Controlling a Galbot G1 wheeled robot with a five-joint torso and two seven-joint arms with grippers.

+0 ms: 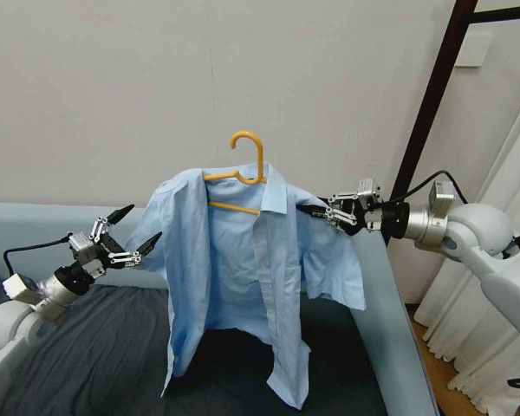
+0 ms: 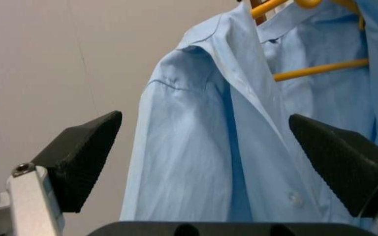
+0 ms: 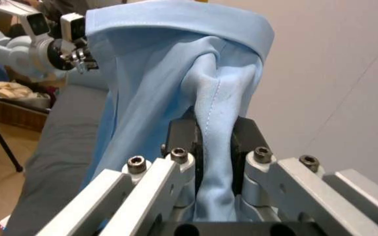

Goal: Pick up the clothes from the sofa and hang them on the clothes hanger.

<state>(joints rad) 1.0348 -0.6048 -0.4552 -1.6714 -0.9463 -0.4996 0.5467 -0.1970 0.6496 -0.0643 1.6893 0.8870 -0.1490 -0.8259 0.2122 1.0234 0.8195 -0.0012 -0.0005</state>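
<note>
- Blue shirt hangs on the orange hanger.
- Your right tool pinches its shoulder fabric.
- Your left tool is spread, just beside its sleeve.

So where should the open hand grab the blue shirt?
Probably the shirt at its shoulder seam on the robot's left, approached sideways from there. Fabric folds thin, the left gripper faces it open, and the right gripper pinches the other shoulder.

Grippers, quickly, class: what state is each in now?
Left gripper: open, holding nothing.
Right gripper: closed on the light blue collared shirt, at its shoulder.
</note>
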